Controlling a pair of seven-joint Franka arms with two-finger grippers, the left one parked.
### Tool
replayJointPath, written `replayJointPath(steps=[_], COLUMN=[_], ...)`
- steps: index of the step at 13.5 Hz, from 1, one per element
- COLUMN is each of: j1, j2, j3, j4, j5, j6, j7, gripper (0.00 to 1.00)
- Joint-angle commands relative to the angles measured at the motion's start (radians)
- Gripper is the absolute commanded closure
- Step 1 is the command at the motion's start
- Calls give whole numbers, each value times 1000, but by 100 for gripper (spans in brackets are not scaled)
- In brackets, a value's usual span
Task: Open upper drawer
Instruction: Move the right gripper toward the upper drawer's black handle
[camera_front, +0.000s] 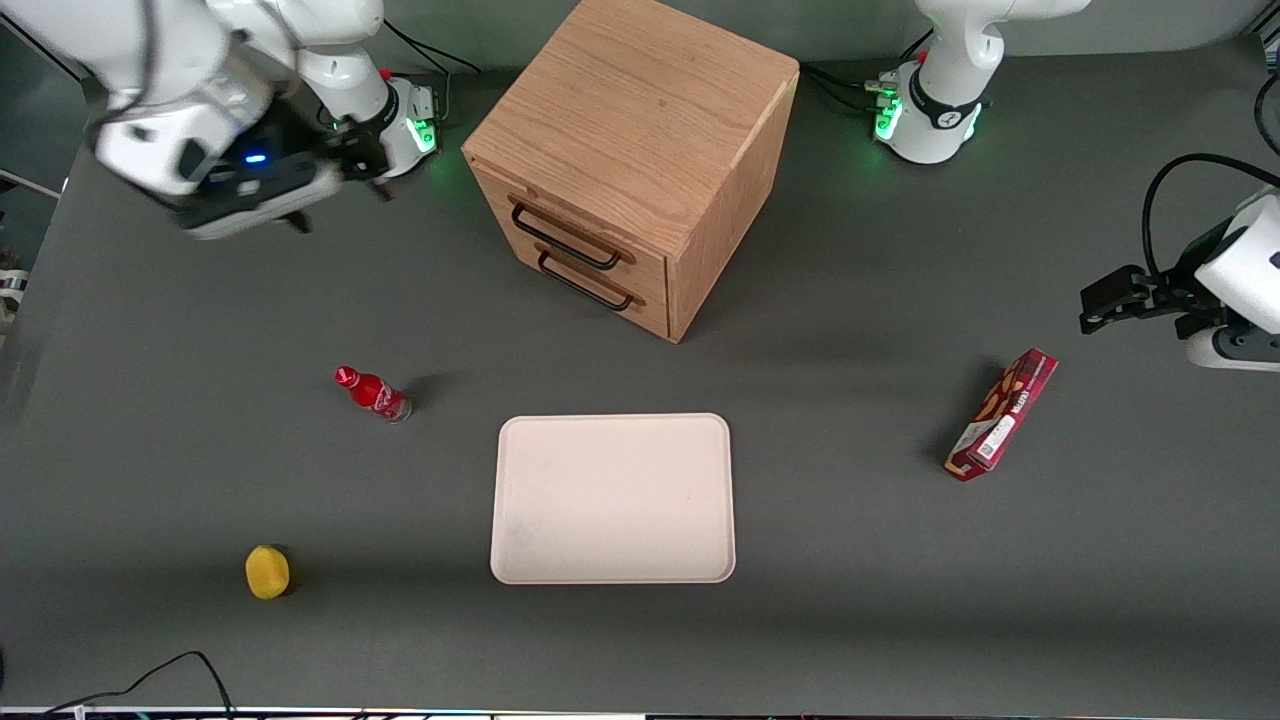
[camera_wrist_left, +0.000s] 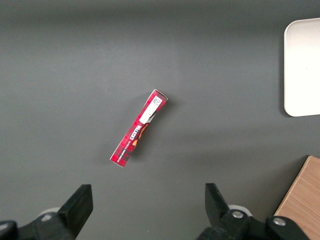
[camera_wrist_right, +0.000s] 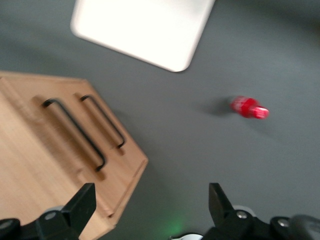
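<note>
The wooden cabinet (camera_front: 640, 130) stands at the back middle of the table. Its upper drawer (camera_front: 580, 228) is closed, with a long black bar handle (camera_front: 565, 240) above the lower drawer's matching handle (camera_front: 590, 283). My right gripper (camera_front: 340, 205) hangs open and empty above the table, apart from the cabinet, toward the working arm's end. In the right wrist view the open gripper (camera_wrist_right: 150, 205) hovers off the cabinet's front corner, with the upper drawer's handle (camera_wrist_right: 75, 132) and the lower handle (camera_wrist_right: 104, 120) both showing.
A white tray (camera_front: 612, 498) lies nearer the front camera than the cabinet. A red bottle (camera_front: 372, 393) lies beside the tray toward the working arm's end, and a yellow object (camera_front: 267, 571) lies nearer the camera. A red box (camera_front: 1002, 413) lies toward the parked arm's end.
</note>
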Motion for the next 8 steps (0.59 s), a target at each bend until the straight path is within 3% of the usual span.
replayJointPath(steps=[1,5,8], j1=[-5,-5,-4], j2=[57,156,215], j3=[33,100,149], j4=[18,6,-74], j5=[77,117,128], j6=[3,39,185], j7=[-180,-342,-377], gripper=[0,0,0])
